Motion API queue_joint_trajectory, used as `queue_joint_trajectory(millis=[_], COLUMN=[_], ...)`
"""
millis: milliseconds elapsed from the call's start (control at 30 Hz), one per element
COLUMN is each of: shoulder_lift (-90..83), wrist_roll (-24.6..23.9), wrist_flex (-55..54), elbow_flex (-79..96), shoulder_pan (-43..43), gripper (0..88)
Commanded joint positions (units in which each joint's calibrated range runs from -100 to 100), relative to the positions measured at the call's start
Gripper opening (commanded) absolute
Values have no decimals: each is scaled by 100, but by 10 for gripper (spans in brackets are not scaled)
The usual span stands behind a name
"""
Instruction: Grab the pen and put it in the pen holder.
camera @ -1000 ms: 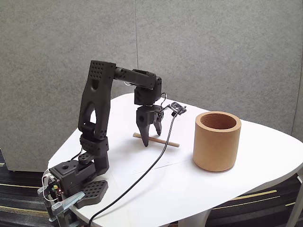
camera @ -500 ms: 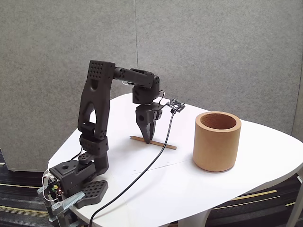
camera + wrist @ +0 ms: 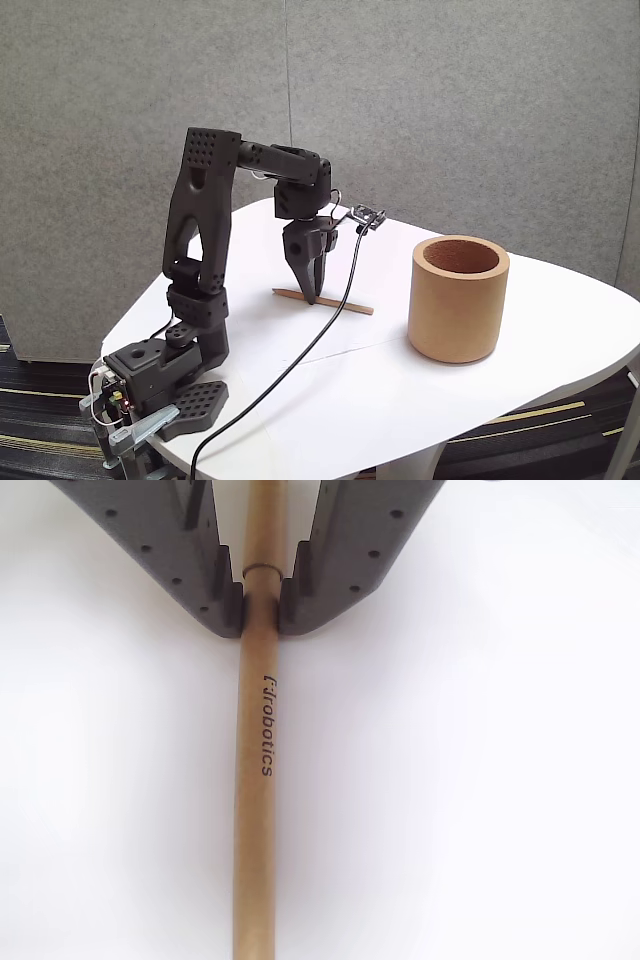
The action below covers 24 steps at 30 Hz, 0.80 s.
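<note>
Gripper (image 3: 260,608) clenched on pen (image 3: 256,780), fingertips down at table (image 3: 480,400) surface. Pen lies flat, left of pen holder (image 3: 458,298), well apart. Holder upright, right side of table in fixed view. Black cable (image 3: 300,360) crosses pen.

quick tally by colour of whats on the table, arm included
black: 2, the arm with its claw shut on the pen, and the cable
brown: 2, the pen and the pen holder
total: 4, all on the white table
</note>
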Motion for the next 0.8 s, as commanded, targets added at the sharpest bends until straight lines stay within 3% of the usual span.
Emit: queue_joint_trajectory(millis=[0, 533, 767], shoulder_lift=[-73, -1155, -1920], wrist_roll=[-15, 32, 711], wrist_flex=[-51, -8, -68], elbow_flex=[-352, -2996, -3646], shoulder_pan=[-58, 81, 220], gripper=[5, 5, 5])
